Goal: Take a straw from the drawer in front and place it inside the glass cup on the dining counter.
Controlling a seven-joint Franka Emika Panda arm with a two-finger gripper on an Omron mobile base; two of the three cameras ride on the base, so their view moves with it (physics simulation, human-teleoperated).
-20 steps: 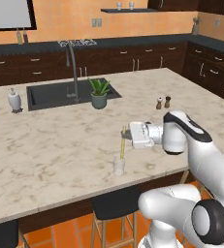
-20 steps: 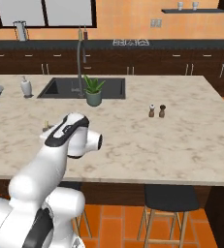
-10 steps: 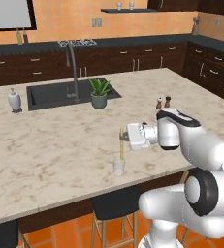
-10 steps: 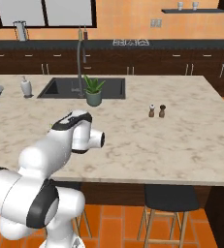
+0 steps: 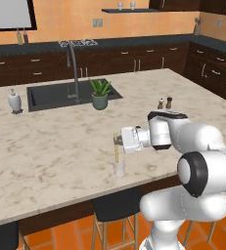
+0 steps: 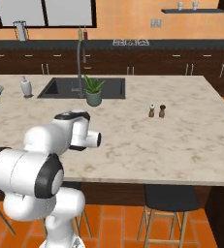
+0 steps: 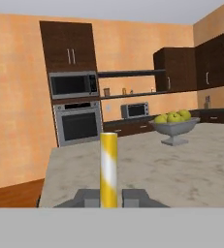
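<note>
Since one second ago our arm has bent closer; our gripper stays pinching the straw upright, its lower end in or just above the glass cup.

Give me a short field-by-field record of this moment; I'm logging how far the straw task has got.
gripper: shut on the straw, reaching sideways over the dining counter
straw: upright, pale yellow, lower end in or just above the glass cup, cannot tell which
glass cup: upright near the counter's front edge, directly under the gripper
nearby: potted plant by the sink; salt and pepper shakers further right
steps left: lower the straw into the glass cup, then release it
</note>
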